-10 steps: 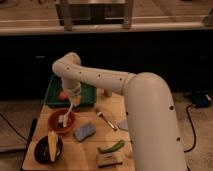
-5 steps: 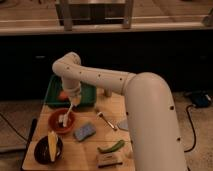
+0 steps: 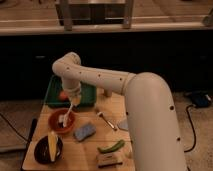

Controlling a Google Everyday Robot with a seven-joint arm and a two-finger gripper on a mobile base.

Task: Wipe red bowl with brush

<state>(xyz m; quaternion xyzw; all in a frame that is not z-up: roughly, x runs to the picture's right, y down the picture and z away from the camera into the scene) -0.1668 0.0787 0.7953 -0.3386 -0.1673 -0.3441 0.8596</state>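
Note:
The red bowl (image 3: 61,122) sits on the wooden table at the left, just behind the dark bowl. The brush (image 3: 67,114) is a slim pale stick slanting down from the gripper, with its white head resting inside the red bowl. My gripper (image 3: 74,100) hangs over the bowl's far right rim and holds the top of the brush handle.
A dark bowl (image 3: 47,149) with a yellow item stands at the front left. A blue sponge (image 3: 85,131) lies right of the red bowl. A green tray (image 3: 55,92) is behind. A metal utensil (image 3: 107,120), a green pod (image 3: 111,147) and a blocky scrub brush (image 3: 109,159) lie further right.

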